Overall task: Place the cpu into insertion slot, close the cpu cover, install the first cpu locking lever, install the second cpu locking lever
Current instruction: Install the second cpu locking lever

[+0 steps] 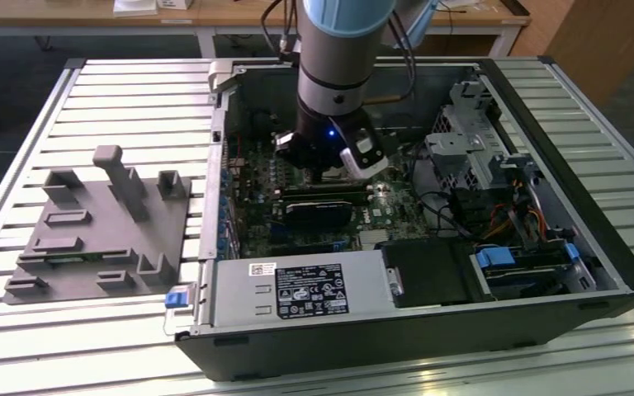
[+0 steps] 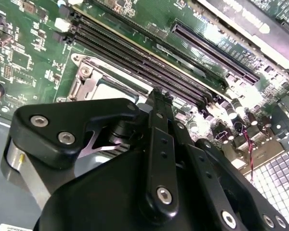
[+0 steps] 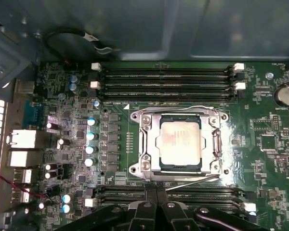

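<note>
We see open computer case (image 1: 581,247) on slatted table (image 1: 108,91), grey fixture block (image 1: 96,227) lower left in exterior view. Arm (image 1: 339,58) descends into case centre, hiding socket there. Memory slots (image 3: 166,79) flank insertion slot (image 3: 219,144). Cpu cover (image 3: 144,144) shut over cpu (image 3: 179,140), dull silver, seated mid-frame in first wrist view. Gripper (image 3: 156,204) fingers together, holding nothing.

The cpu (image 3: 179,140) sits flat in the insertion slot (image 3: 179,169), the cpu cover (image 3: 150,144) down around it, memory slots (image 3: 166,81) beyond, gripper (image 3: 156,193) beside the socket.
</note>
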Motion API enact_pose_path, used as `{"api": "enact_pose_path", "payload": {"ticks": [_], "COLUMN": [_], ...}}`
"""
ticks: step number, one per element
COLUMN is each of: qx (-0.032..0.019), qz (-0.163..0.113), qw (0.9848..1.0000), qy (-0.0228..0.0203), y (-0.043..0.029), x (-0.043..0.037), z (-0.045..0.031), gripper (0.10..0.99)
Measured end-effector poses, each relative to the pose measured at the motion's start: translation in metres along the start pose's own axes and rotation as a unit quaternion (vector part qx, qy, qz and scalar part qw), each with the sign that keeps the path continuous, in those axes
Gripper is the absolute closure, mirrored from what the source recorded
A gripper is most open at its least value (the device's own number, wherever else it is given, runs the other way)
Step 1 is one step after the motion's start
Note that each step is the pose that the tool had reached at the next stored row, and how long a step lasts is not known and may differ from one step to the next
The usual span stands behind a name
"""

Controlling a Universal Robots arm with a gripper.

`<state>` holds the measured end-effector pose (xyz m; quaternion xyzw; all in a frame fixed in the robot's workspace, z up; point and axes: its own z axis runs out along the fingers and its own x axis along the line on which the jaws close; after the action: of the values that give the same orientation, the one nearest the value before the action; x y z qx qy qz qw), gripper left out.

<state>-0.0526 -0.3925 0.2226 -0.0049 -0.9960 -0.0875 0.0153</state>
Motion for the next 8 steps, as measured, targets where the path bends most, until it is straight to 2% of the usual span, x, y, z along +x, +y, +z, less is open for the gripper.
{"api": "enact_pose_path", "payload": {"ticks": [6, 8], "qx": [-0.0043, -0.0111], "qz": [0.0, 0.0], "qw": [1.0, 0.9999], "qy": [0.0001, 0.0002], "y": [-0.0015, -0.0024], "x": [0.0003, 0.0004], "z": [0.0083, 0.0091], "gripper": [0.98, 0.98]}}
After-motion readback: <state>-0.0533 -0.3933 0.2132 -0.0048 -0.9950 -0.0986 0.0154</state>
